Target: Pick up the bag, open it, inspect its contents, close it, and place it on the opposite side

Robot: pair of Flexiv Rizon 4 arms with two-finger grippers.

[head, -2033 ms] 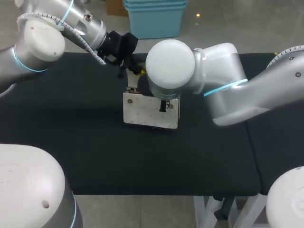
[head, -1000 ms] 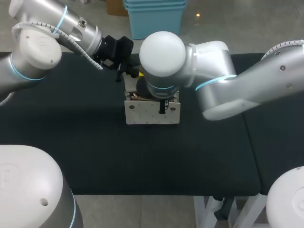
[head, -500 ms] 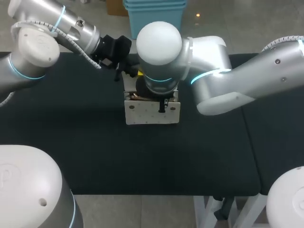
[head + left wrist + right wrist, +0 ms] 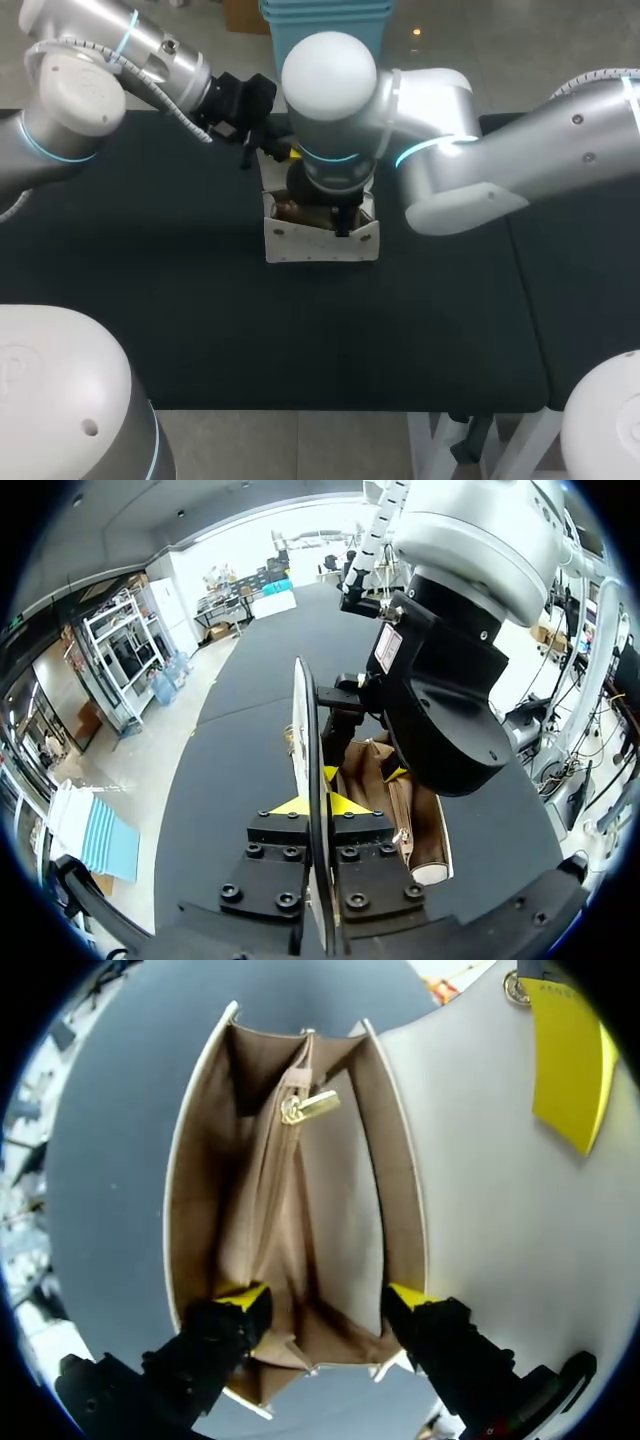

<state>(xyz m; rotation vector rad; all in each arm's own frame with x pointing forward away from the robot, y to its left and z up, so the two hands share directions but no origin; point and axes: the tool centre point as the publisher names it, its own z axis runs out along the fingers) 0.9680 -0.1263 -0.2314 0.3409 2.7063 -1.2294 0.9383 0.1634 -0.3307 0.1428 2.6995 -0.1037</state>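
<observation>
Yellow fingertips (image 4: 245, 1298) of the right gripper (image 4: 325, 1300) stand well apart inside the open mouth of the bag (image 4: 200, 1180), one tip close to each side wall, with nothing clamped between them. Whether the tips actually press on the walls cannot be told. Between them runs the tan lining (image 4: 345, 1190), split by a centre divider (image 4: 265, 1200) with a gold zip pull (image 4: 310, 1107) at its far end. No loose contents show in the compartments that are visible. Beside the mouth lies the white flap (image 4: 480, 1180), folded back and pinched by the left gripper (image 4: 312, 805), whose two tips are closed on the panel from either side. The left wrist view shows this panel edge-on. From above, the bag stands upright on the black table (image 4: 200, 320), about mid-width and toward the far edge. The right wrist is directly over it and the left gripper is at its far left corner. Assessment: the inspection step is in hand, and closing and transfer to the opposite side are not yet done. Hazards noted:

- On withdrawal, a spread finger could catch the divider or zip pull and lift or tip the bag.
- The left grip bears on a thin flap edge only. A slip would drop the flap onto the right gripper.
- Any sideways pull by either arm could drag or topple the bag, since nothing else steadies it.
</observation>
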